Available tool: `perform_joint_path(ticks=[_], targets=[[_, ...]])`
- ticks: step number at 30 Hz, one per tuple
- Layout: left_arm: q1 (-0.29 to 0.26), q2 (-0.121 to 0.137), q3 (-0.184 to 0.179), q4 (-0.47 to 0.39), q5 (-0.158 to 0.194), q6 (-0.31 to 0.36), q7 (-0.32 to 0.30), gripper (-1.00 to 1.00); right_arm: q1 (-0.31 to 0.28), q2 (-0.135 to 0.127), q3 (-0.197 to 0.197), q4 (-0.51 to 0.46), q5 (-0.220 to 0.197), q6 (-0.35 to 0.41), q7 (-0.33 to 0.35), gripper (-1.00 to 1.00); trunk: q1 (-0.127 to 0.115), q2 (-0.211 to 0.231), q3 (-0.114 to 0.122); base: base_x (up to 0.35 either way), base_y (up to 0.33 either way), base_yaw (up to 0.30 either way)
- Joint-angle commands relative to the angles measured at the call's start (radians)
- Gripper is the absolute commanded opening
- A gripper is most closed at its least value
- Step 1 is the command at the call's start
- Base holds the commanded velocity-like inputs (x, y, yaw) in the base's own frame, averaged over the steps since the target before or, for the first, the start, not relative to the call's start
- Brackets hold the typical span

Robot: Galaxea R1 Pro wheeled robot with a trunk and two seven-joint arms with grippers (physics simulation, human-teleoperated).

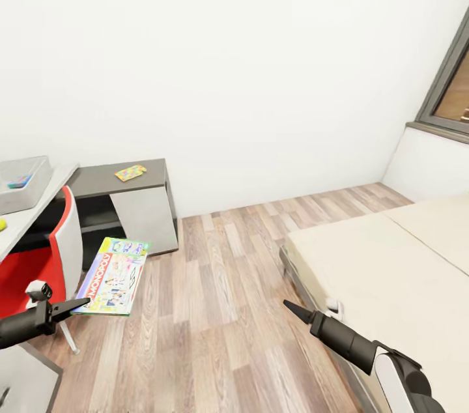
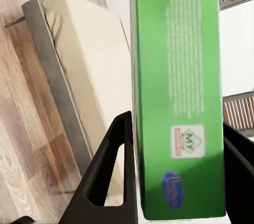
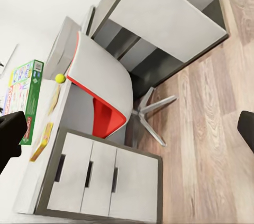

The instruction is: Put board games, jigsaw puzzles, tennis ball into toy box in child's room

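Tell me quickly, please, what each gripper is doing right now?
Left gripper: shut on the bright green board game.
Right gripper: holds nothing; it is open.

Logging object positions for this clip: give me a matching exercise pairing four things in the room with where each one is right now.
Things:
1. Monopoly box
2. tennis ball
3. puzzle
4. chair

Places:
A. on the low dark grey side section of the desk
B. held between the left gripper's fingers
C. on the pale desk top
D. on the floor, pushed in at the desk

Pairs: 1-B, 2-C, 3-A, 4-D
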Motion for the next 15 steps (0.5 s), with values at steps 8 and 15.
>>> perform_joint_path(ticks=[8,15], targets=[[-0.001,0.000,-0.001,-0.001,0.000,0.006,-0.005,-1.00,0.000,0.001,-0.001,0.000,-0.004,0.006,0.001,1.00,-0.031,0.055,0.021,0.000,0.000,0.282],[-0.001,0.000,-0.001,-0.002,0.000,0.005,-0.005,-1.00,0.000,0.000,-0.001,0.000,-0.004,0.006,0.001,1.00,-0.057,0.104,0.040,0.000,0.000,0.282]])
